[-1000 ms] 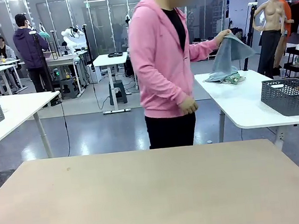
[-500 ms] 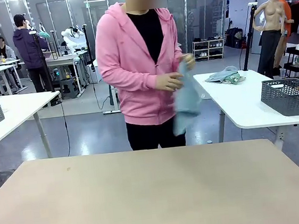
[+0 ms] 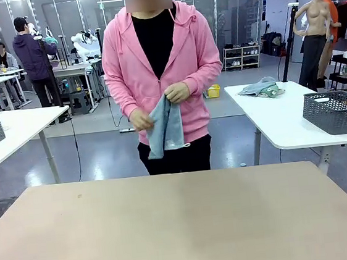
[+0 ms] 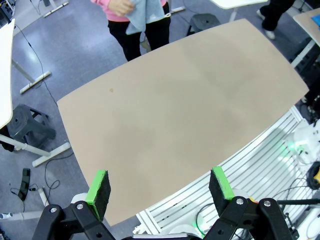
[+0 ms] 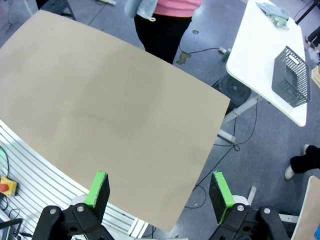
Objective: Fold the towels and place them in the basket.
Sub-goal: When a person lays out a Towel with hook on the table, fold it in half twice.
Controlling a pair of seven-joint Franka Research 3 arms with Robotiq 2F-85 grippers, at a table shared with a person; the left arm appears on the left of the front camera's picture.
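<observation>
My L claw (image 4: 160, 185) & R claw (image 5: 159, 189) both gape wide, empty, over the tan tabletop (image 3: 184, 228). Top centre of front view, person's hands (image 3: 177, 92) hold the light blue terry towel (image 3: 166, 127). The dark grey lattice plastic basket (image 3: 336, 111) is at right edge, on white side table (image 3: 272, 119).

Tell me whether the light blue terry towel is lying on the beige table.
No, the light blue terry towel hangs from the person's hands behind the table.
</observation>
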